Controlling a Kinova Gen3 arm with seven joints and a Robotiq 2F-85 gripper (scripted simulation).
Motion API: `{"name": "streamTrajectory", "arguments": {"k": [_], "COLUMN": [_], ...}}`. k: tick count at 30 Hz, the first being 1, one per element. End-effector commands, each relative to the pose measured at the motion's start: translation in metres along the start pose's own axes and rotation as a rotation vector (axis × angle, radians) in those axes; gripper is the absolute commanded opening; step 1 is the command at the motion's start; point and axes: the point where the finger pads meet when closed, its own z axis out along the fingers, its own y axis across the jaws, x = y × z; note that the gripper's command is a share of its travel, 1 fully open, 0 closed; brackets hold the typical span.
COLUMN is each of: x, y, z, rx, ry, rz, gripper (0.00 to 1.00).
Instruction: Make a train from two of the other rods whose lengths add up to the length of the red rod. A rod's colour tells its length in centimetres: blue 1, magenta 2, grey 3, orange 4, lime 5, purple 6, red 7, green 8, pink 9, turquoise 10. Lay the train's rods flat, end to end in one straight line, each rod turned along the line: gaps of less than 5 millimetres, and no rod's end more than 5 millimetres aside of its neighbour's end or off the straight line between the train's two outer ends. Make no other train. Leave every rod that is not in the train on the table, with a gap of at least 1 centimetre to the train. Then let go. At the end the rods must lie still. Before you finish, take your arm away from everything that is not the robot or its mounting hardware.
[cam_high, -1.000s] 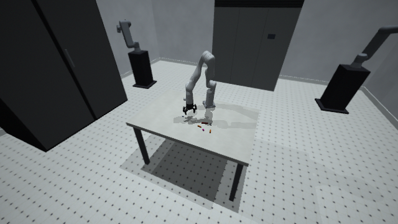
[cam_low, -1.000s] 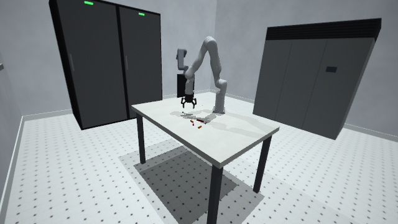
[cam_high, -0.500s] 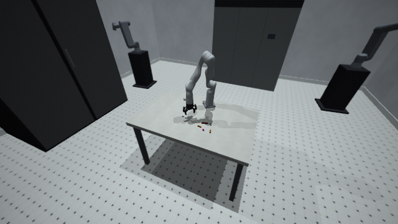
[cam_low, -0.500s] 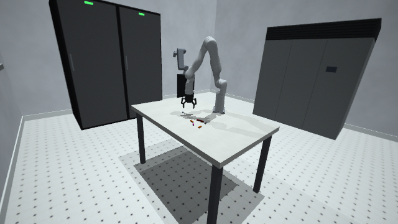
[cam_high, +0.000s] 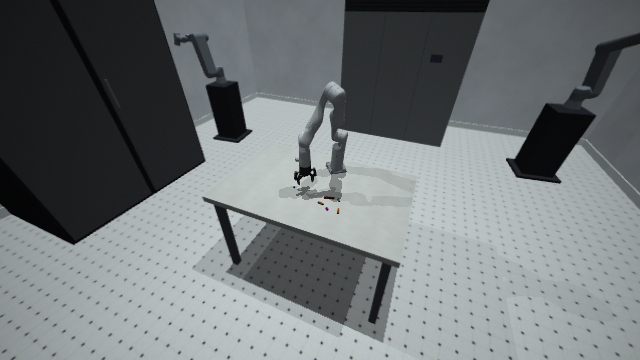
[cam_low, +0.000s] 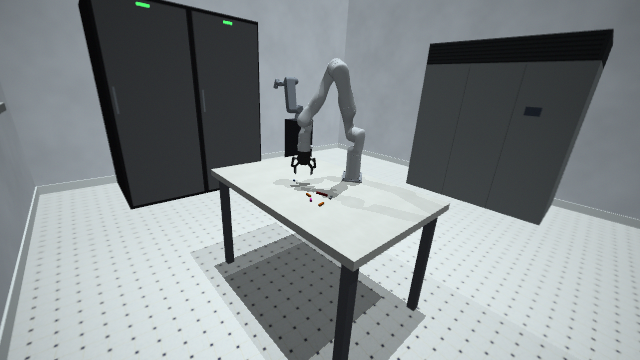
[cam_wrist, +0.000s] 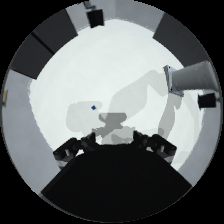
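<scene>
My gripper hangs open and empty a little above the table, to the left of the rods; it also shows in the exterior view and the wrist view. A small blue rod lies on the table just ahead of the fingers; it also shows in the top view and the exterior view. The red rod lies flat further right. An orange rod, a magenta rod and a second orange rod lie near it, all apart. A grey rod is too faint to tell.
The arm's base stands at the table's back edge, right of the gripper. Dark cabinets and two other robot pedestals stand on the floor away from the table.
</scene>
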Motion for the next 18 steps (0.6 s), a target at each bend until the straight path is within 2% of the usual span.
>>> {"name": "streamTrajectory", "arguments": {"k": [1, 18], "x": [-0.0005, -0.0088], "y": [-0.0001, 0.0058], "z": [-0.0003, 0.0010], "rx": [0.001, -0.005], "ry": [-0.001, 0.004], "rz": [0.002, 0.091], "gripper": [1.00, 1.00]}}
